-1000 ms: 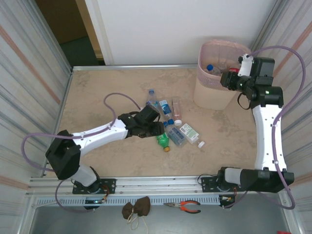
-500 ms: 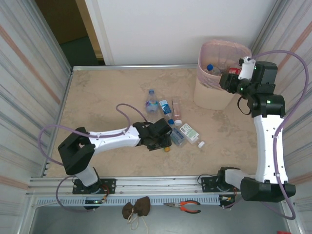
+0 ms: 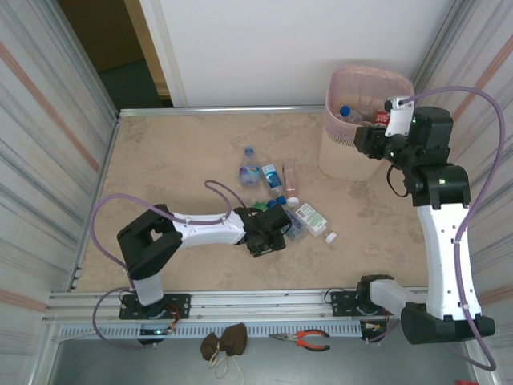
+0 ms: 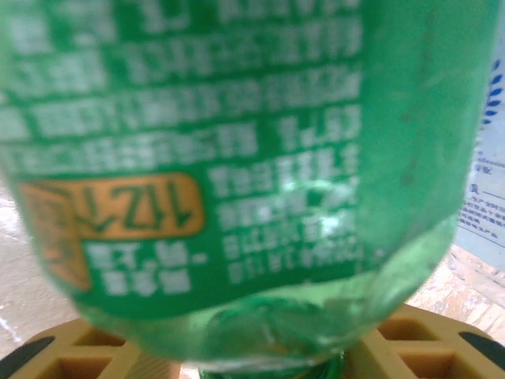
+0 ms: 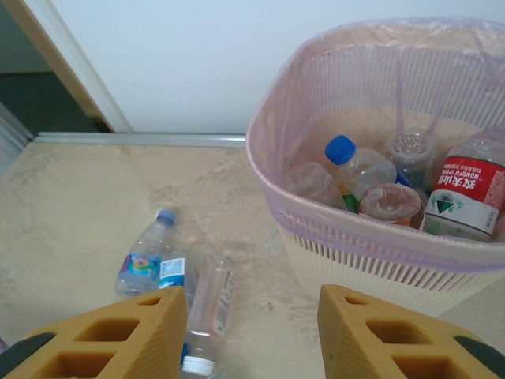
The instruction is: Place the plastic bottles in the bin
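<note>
In the right wrist view, at the right edge of the frame, a red-labelled bottle (image 5: 465, 197) in the bin (image 5: 371, 245) carries white Chinese characters with a line beneath that seems to read "NONGFU SPRING". In the left wrist view, the green bottle (image 4: 237, 158) bears rows of white print and an orange panel (image 4: 110, 209) at lower left, upside down and too blurred to read. A pale label (image 4: 489, 197) at the right edge has blue print, illegible.

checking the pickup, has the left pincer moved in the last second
Yes: the left pincer has gone right and down the view, away from the far blue-capped bottle.
</note>
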Motion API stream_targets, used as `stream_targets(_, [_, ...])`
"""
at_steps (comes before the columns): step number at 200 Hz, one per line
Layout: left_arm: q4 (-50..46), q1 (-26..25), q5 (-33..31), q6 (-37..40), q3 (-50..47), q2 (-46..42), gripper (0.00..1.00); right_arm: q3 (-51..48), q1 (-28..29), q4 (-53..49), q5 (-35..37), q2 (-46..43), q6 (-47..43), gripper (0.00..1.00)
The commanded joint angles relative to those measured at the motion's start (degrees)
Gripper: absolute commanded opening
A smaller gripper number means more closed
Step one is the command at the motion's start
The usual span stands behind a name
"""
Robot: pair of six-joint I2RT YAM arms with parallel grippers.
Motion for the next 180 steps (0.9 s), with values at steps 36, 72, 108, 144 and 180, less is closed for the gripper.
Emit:
stream_targets(36, [-1.36, -0.53, -1.41, -1.32, 1.62, -0.17, 0.38, -0.31, 1.22, -0.05, 1.31, -1.27, -1.63, 0.47])
stream_targets(72, [-1.84, -0.50, -1.82, -0.89, 1.79, -0.88, 0.30, -0.31, 1.36, -0.03, 1.25, -1.53, -1.61, 0.47])
stream_targets(108, [-2.77, -0.69, -3.29, -0.11, 1.46, -2.83, 0.25, -0.28, 1.20, -0.01, 1.06, -1.71, -1.53, 0.47])
stream_targets(144, [-3.56, -0.86, -5.96, 0.44, -0.57, -6.95, 0.22, -0.23, 0.69, 0.04, -0.90, -1.75, -0.40, 0.46])
stream_targets(180, [-3.02, -0.87, -8.68, 4.15, -2.80, -12.50, 0.22, -0.94, -0.64, 1.27, -5.82, -1.99, 2.61, 0.46])
